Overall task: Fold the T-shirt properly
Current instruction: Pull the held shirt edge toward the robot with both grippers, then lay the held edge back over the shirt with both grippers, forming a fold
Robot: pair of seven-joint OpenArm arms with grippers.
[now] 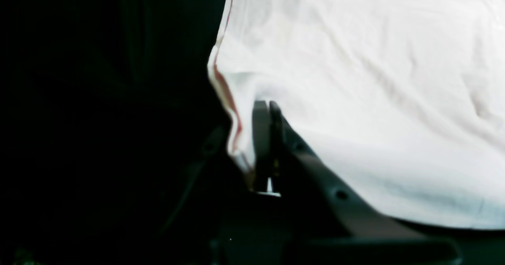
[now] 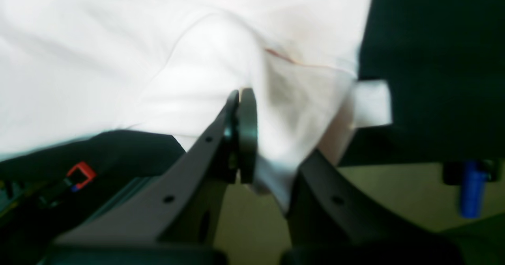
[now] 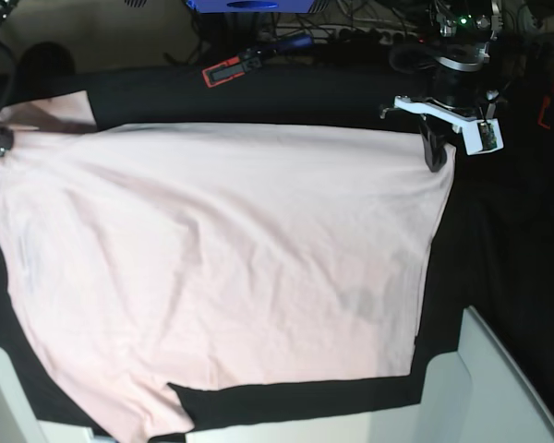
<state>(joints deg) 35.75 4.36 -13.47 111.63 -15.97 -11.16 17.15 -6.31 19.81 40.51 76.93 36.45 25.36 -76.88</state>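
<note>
The left wrist view looks down past the left end effector (image 1: 267, 111), whose two dark fingers stand pressed together with no gap between them, pinching the edge of the T-shirt (image 1: 355, 79). The cloth reads almost white here, blurred and softly wrinkled, and fills the upper right of the frame. Its hemmed edge, showing a reddish line, runs down from the top to the fingers. Left of it lies the black surface (image 1: 98, 119), dark and featureless.

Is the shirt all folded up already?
No, the shirt lies spread flat on the black cloth, with each gripper pinching a corner.
</note>
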